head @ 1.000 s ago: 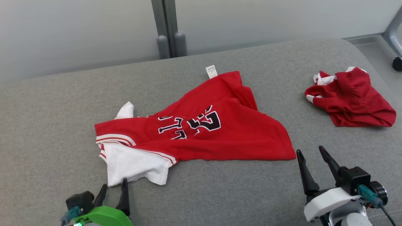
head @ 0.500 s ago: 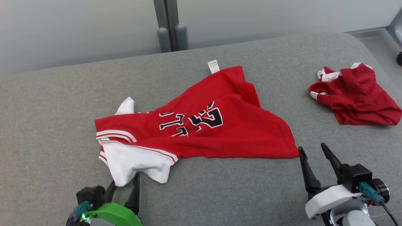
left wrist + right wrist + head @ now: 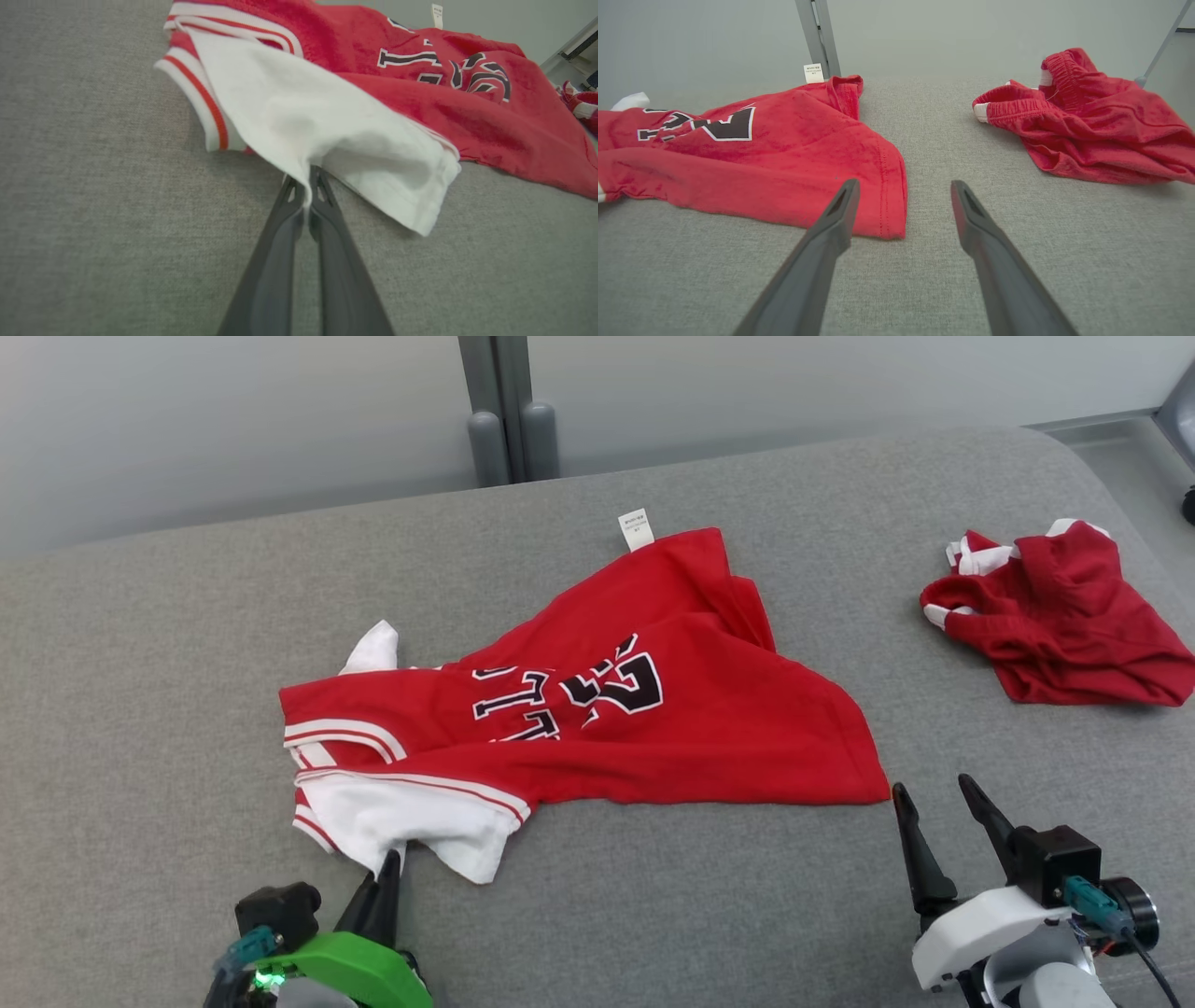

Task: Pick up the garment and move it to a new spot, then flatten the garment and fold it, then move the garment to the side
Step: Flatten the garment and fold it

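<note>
Red garment [image 3: 653, 747] with black-and-white lettering is lying crumpled across the middle of the grey surface [image 3: 140, 663], its white sleeve [image 3: 401, 812] trailing nearest the robot, its label [image 3: 634, 529] pointing away.

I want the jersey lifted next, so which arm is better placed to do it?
Left. The left gripper is shut on the white sleeve, while the right gripper stands open near the red hem, holding nothing.

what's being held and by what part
The left gripper pinches the shirt by the edge of its white sleeve; the right gripper is open, empty.
</note>
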Tool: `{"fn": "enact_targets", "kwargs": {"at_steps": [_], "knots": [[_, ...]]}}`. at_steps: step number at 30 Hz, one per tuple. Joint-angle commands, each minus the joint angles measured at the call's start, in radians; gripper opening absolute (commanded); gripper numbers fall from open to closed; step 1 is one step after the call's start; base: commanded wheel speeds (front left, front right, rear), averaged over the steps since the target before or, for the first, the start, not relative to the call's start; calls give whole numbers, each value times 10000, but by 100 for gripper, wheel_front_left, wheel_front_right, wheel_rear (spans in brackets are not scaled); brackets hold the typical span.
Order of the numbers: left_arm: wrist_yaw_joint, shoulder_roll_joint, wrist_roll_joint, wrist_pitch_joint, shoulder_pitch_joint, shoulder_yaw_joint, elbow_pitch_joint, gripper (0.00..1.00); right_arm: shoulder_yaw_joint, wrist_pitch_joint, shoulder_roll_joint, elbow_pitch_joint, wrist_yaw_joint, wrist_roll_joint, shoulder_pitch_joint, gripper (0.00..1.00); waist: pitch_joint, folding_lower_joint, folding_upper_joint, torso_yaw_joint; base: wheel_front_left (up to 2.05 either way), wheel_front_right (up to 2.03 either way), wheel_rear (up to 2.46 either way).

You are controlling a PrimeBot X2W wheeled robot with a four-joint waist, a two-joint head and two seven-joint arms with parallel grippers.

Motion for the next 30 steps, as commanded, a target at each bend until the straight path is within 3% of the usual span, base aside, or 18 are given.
{"fn": "enact_targets", "kwargs": {"at_steps": [1,9,19,20,21,23,24,30], "knots": [[-32,46,1,-3,-211,117,-181,0,-99,-42,-31,262,-12,-58,-92,100,34,0,0,-4,0,0,0],[-32,-72,585,-3,266,906,-1597,0,-385,-42,-37,2046,-14,-212,-1168,100,261,0,0,195,0,0,0],[-32,-255,1095,-3,576,1031,-2890,0,-192,761,-33,5028,-13,-501,-2839,100,384,0,0,688,0,0,0],[-32,-256,1117,-3,614,1047,-2968,0,-137,809,-22,5181,-13,-431,-2898,86,378,0,0,711,0,0,0],[-32,-267,1130,-3,651,1067,-3086,0,-58,881,-14,5352,-9,-330,-2950,60,366,0,0,736,0,0,0],[-32,-267,1199,-3,683,1075,-3253,0,76,898,-5,5511,-6,-165,-3013,28,337,0,0,761,0,0,0],[-32,-265,1193,-3,675,1077,-3323,0,144,884,4,5533,-6,-45,-3043,2,324,0,0,766,0,0,0],[-32,-219,828,-3,657,1052,-3665,0,849,653,-43,4919,-9,1476,-3242,0,125,0,0,604,0,0,0]]}}
